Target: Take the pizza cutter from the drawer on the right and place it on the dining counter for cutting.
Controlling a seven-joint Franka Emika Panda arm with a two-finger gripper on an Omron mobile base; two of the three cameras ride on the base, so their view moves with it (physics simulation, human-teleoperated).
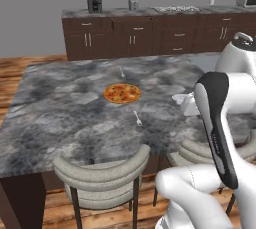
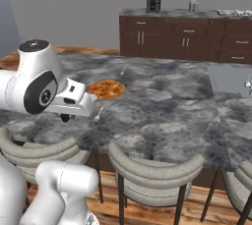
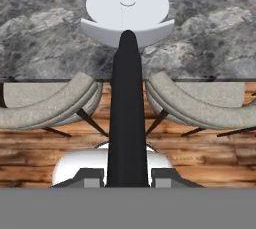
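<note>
The dining counter (image 1: 60,108) is a large island with a dark grey marbled top. A pizza (image 1: 122,93) lies near its middle. Just in front of the pizza lies a fork, a slim pale silver utensil. A second thin silver utensil (image 1: 122,72) lies beyond the pizza. My gripper (image 2: 66,117) hangs over the counter's near edge, holding the pizza cutter. In the hand view its fingertips (image 3: 92,178) are closed on the cutter's black handle, so the gripper (image 3: 128,179) is holding it.
Grey curved-back chairs (image 1: 102,173) (image 2: 155,172) stand along the near side of the island. A wall counter with dark brown cabinets (image 1: 150,35) carries a black coffee machine (image 1: 94,0). A sink (image 2: 229,79) is set into the island's right part.
</note>
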